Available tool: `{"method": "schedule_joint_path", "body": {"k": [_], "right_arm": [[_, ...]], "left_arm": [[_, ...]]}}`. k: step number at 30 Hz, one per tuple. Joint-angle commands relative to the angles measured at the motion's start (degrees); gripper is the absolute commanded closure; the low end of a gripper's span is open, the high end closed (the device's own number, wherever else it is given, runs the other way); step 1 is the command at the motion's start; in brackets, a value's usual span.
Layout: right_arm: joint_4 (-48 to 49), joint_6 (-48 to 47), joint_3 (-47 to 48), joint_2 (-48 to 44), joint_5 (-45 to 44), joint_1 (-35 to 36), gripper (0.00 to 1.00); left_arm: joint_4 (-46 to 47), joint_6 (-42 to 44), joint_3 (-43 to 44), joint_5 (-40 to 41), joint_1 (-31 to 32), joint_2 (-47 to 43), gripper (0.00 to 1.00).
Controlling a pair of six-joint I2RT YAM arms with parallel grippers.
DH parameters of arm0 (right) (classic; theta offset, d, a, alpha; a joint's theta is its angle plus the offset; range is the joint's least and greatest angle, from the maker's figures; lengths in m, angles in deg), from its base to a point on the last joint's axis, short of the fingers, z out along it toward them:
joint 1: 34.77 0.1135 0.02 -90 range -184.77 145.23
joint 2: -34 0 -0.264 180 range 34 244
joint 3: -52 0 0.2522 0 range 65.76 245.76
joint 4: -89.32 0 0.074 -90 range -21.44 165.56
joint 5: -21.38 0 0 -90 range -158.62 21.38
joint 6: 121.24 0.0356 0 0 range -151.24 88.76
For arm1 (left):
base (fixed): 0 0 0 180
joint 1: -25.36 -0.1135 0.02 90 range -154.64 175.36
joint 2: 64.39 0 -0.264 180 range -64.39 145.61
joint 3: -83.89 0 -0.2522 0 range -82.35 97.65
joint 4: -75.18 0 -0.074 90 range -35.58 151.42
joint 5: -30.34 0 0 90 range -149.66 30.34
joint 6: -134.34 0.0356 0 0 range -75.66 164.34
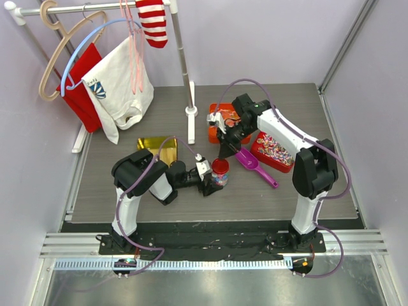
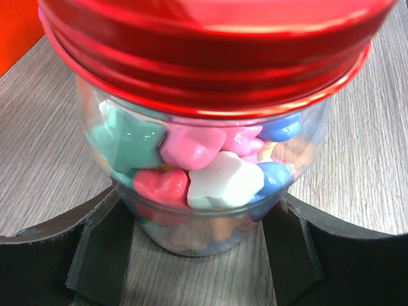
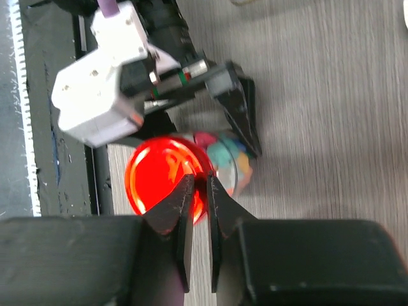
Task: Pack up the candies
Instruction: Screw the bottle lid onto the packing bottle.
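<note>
**Hazards at the lid stage of candy packing**

1. Table [image 1: 102,191]. It carries all parts. The wood-grain top looks smooth, so a jar that is pushed sideways probably slides rather than holds its place.

2. Scoop [image 1: 254,164]. It lies just beside the right arm's working zone. A wide swing of that arm can sweep it across the table.

3. Left claw [image 2: 201,252]. It clamps the jar [image 1: 220,173] low, with one finger on each side near the base. This low hold leaves the top free to lean.

4. Right claw [image 3: 201,185]. Its fingers are closed together with nothing between them, and the tips sit over the rim of the lid [image 3: 159,178]. Contact with the lid cannot be confirmed.
   - Risk: an off-centre downward push tilts the jar within the left claw's hold.

5. Lid. It covers the jar mouth. Whether it is screwed tight or only resting is not visible.
   - Risk: a loose lid comes off if the jar tips or is lifted.

6. Candies [image 2: 191,146]. They fill the jar to just under the lid.
   - Risk: any tilt with an unseated lid spills them over the table.
</note>
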State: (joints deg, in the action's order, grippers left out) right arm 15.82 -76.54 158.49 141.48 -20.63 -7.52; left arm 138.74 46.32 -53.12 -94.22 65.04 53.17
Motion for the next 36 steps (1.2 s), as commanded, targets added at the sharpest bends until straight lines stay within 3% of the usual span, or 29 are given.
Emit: {"method": "schedule_joint_path", "body": {"k": [1,17,26,36], "right_arm": [[-5.56,-1.19,-3.33,-5.00,-1.05,-0.88,0.84],[-6.70,-1.63,-8.97,-10.18,0.35,-0.97,0.87],[-4.78,1.17,-1.33,-10.54,0.00,-0.97,0.79],[1.30,6.27,5.00,-1.05,2.73,1.67,0.64]], "left_arm": [[11.19,-1.71,0.74,2.75,-0.92,0.92,0.64],[11.10,-1.71,0.82,2.66,-1.01,1.09,0.65],[11.01,-1.71,0.74,2.75,-1.01,1.01,0.65],[11.01,-1.71,0.82,2.66,-1.01,1.01,0.65]]}}
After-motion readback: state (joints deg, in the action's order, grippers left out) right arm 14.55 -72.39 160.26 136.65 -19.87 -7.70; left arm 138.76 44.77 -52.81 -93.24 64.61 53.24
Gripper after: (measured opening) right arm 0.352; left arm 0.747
